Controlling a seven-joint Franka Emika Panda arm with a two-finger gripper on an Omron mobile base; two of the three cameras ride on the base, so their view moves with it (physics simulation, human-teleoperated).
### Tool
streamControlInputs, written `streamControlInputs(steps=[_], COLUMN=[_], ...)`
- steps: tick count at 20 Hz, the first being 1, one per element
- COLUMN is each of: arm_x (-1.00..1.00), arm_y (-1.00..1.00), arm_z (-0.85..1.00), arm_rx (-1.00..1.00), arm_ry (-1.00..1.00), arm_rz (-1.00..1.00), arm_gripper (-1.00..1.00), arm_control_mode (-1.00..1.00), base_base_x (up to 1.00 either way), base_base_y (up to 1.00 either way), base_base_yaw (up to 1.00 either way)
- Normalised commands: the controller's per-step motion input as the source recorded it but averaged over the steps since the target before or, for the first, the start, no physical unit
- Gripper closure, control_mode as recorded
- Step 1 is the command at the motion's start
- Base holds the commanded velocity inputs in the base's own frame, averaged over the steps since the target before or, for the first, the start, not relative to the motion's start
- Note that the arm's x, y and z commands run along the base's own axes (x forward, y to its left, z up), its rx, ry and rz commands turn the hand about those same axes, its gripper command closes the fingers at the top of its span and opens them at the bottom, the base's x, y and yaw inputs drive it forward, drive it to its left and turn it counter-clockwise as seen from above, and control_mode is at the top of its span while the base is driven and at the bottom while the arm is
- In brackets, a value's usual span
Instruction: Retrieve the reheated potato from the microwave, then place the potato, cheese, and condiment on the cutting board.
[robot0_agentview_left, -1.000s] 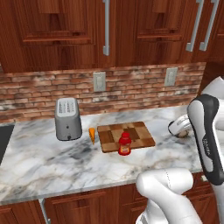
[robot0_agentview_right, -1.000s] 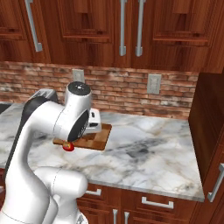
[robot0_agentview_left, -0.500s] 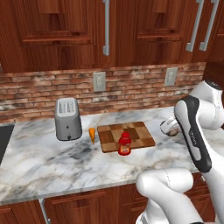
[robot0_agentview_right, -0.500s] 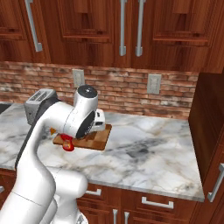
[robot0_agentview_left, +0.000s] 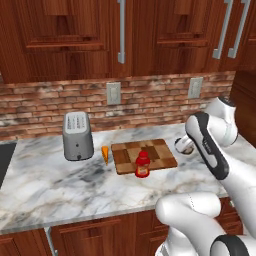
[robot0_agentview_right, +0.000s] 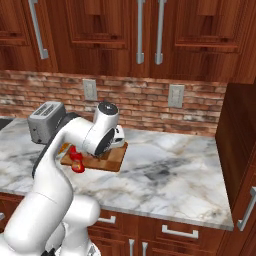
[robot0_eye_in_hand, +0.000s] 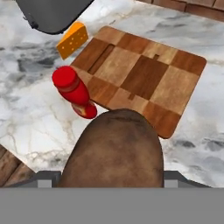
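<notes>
gripper (robot0_agentview_left: 183, 146) clamps mottled brown potato (robot0_eye_in_hand: 114, 151), carried over checkered wooden cutting board (robot0_eye_in_hand: 140, 74) for drop; red condiment bottle (robot0_eye_in_hand: 74, 92) at board edge, orange cheese wedge (robot0_eye_in_hand: 72, 39) beside, both pending.

Hand view: potato (robot0_eye_in_hand: 114, 151) sits close to the lens, its lower part meeting the grey gripper at the bottom edge, & the fingertips show on either side, so the grip can be seen directly. Potato covers part of the near edge of the cutting board (robot0_eye_in_hand: 140, 76). Toaster (robot0_eye_in_hand: 52, 13) is cropped by the top edge, just a dark grey corner.

Right base view: arm blocks most of the board; condiment (robot0_agentview_right: 76, 159) partly behind the arm, label unreadable. Gripper (robot0_agentview_right: 118, 136) tucked behind the wrist, jaws not visible.

Left base view: gripper (robot0_agentview_left: 184, 145) largely behind the forearm. Cheese (robot0_agentview_left: 105, 153) too small for detail.
</notes>
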Motion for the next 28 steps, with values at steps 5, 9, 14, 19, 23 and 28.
streamControlInputs(steps=[5,9,14,19,23,28], arm_x=[0.48,0.38,0.37,0.48,0.36,0.33], arm_y=[0.00,0.00,0.00,0.00,0.06,0.03], arm_z=[-0.24,-0.32,-0.41,-0.36,-0.30,-0.19], arm_rx=[-0.07,-0.06,0.00,0.00,0.00,0.00], arm_ry=[0.04,0.04,0.02,0.01,0.00,0.00], arm_rz=[0.01,0.00,0.00,0.00,0.00,-0.01], arm_gripper=[1.00,1.00,1.00,1.00,1.00,1.00], arm_control_mode=[-1.00,-1.00,-1.00,-1.00,-1.00,-1.00], base_base_x=[0.00,0.00,0.00,0.00,0.00,0.00], base_base_y=[0.00,0.00,0.00,0.00,0.00,0.00], base_base_yaw=[0.00,0.00,0.00,0.00,0.00,0.00])
